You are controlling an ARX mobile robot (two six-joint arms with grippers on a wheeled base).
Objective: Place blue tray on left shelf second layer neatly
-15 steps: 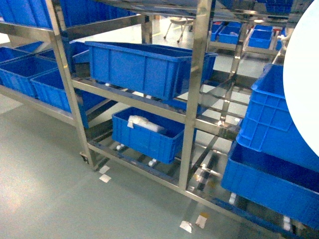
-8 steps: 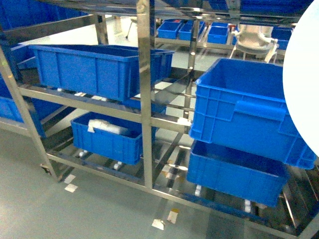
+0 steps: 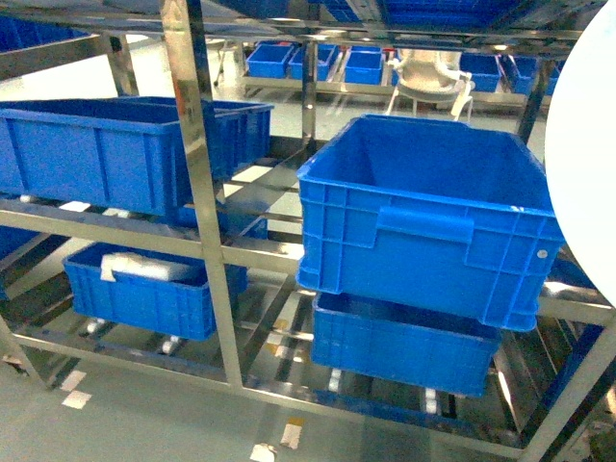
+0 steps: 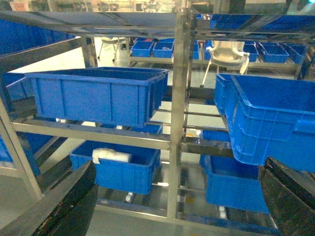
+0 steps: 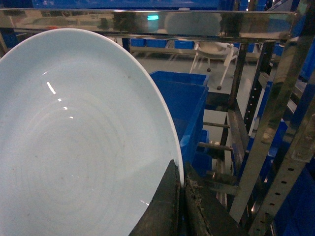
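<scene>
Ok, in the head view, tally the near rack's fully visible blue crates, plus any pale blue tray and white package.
blue crates: 4
pale blue tray: 1
white package: 1
Total: 6

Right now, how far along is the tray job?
Done: the right gripper is shut on the rim of the blue tray. In hand: carrying it, facing the steel rack. Left: setting it on the second layer. The left gripper is open, holding nothing.

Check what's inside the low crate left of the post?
A white wrapped bundle lies in the low crate, along its front. The near wall hides the floor, so anything more in there is unseen.
</scene>
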